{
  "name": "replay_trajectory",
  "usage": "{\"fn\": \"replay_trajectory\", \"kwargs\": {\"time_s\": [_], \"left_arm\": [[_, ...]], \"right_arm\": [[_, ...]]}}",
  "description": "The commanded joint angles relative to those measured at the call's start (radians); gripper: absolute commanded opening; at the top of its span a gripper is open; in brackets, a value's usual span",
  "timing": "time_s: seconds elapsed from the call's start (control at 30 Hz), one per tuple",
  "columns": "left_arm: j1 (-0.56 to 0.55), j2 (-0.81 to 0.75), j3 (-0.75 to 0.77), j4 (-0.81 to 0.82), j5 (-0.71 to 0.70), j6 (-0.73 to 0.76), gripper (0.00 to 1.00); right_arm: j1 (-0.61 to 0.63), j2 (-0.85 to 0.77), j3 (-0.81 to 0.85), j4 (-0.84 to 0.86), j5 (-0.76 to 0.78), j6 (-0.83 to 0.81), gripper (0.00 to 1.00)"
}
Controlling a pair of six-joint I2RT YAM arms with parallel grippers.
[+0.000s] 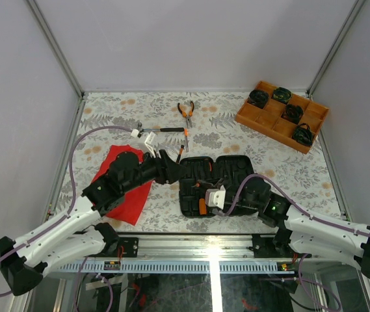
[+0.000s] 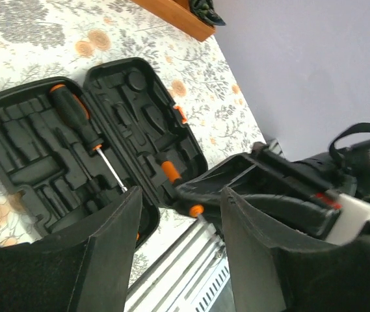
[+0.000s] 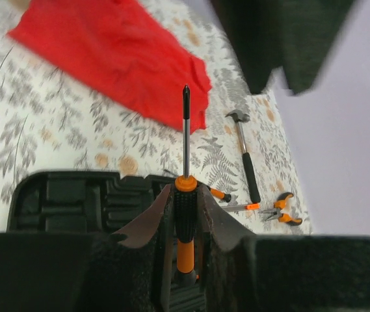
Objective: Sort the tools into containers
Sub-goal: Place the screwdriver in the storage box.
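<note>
1. clamps the two black fingers of the right gripper narrowly on a black-and-orange-handled steel-shafted screwdriver, one pad pressed to each side of the ribbed black grip just behind the orange collar.
2. points that tool shaft-first straight out past the fingertips, long axis in line with the fingers, tip aimed towards a crumpled red cloth, orange butt end back between the fingers.
3. holds it in the air above the left half of an open black moulded plastic tool case.
4. holds the left gripper half open, gripping nothing, just beside the case's far-left edge in the top view.
5. shows a second screwdriver, also black and orange, seated in a moulded slot of one case half; lies diagonally in the left wrist view, handle away, tip towards the left fingers.
6. shows, on the flower-patterned table surface beyond the case, a black-handled steel hammer lying left to right with its head to the left, orange-handled pliers with their nose towards the arms, and two small screwdrivers with orange ends just beside the hammer's handle.
7. places an orange compartment tray of dark round items at the far right, well apart from the case.
</note>
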Motion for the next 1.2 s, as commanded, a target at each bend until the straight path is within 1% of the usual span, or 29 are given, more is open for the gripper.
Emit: {"fn": "replay_trajectory", "kwargs": {"time_s": [0.0, 0.1, 0.27, 0.4, 0.5, 0.63, 0.93, 1.07, 1.17], "left_arm": [[-0.034, 0.039, 0.063, 0.011, 0.07, 0.061, 0.51], [-0.064, 0.1, 0.114, -0.06, 0.101, 0.101, 0.5], [-0.117, 0.182, 0.169, -0.2, 0.111, 0.165, 0.49], [-0.132, 0.243, 0.185, -0.254, 0.119, 0.185, 0.45], [-0.14, 0.265, 0.186, -0.267, 0.13, 0.186, 0.42], [-0.151, 0.283, 0.184, -0.27, 0.148, 0.184, 0.41], [-0.194, 0.357, 0.182, -0.215, 0.193, 0.165, 0.38], [-0.212, 0.394, 0.185, -0.204, 0.2, 0.157, 0.32], [-0.219, 0.401, 0.183, -0.195, 0.192, 0.147, 0.23]], "right_arm": [[0.004, 0.003, 0.062, -0.17, -0.142, -0.346, 0.1], [0.004, 0.013, 0.081, -0.259, -0.11, -0.447, 0.1], [0.004, 0.015, 0.08, -0.325, -0.084, -0.573, 0.09], [0.004, 0.012, 0.079, -0.358, -0.078, -0.612, 0.09], [0.005, -0.003, 0.076, -0.366, -0.075, -0.622, 0.09], [0.004, -0.014, 0.072, -0.365, -0.067, -0.625, 0.09], [0.004, 0.0, 0.082, -0.37, -0.042, -0.637, 0.09], [0.004, -0.008, 0.082, -0.369, -0.041, -0.633, 0.1], [0.004, -0.013, 0.078, -0.373, -0.04, -0.633, 0.1]]}}
